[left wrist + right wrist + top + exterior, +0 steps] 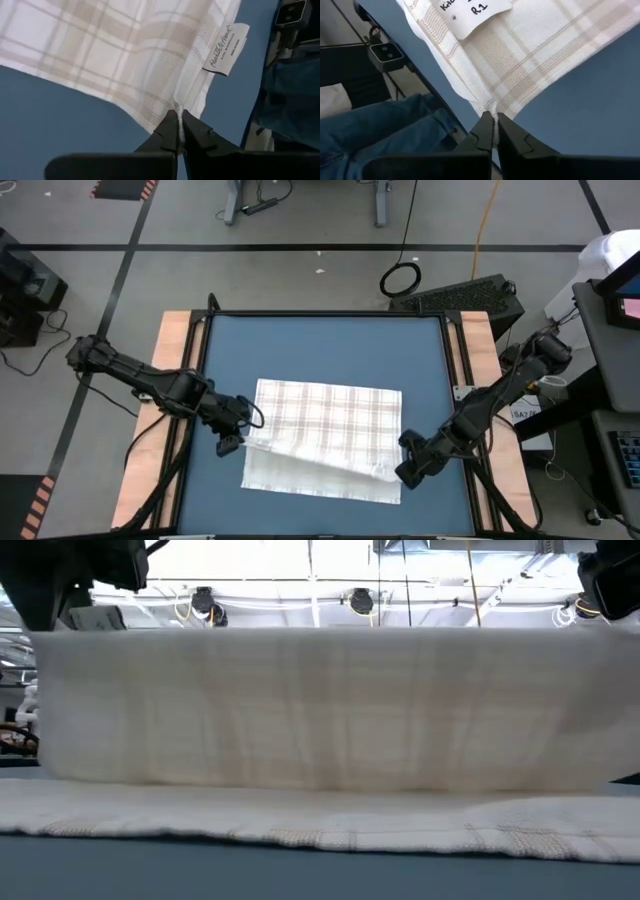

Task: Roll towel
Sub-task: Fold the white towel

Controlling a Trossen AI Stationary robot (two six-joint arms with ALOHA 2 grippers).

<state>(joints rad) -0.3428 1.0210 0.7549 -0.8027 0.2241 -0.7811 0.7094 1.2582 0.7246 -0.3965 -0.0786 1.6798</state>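
So the towel [325, 442] sits mid-table on the blue mat [300, 345], far edge lifted and folding over toward the near edge. Left gripper [178, 131] is pinched tight on one corner, right gripper [494, 129] clamped on the other. A white label [226, 49] hangs off the hem

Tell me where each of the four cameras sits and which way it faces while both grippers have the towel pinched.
High: overhead, looking straight down; table, both arms, left gripper, right gripper at the towel.
Low: table height, looking level; lifted towel fills it, arm parts in the upper corners.
Left wrist: past its shut fingers pinching a towel corner.
Right wrist: past its shut fingers pinching another corner.
Shared: every view shows the towel; both wrist views show its sewn tags.
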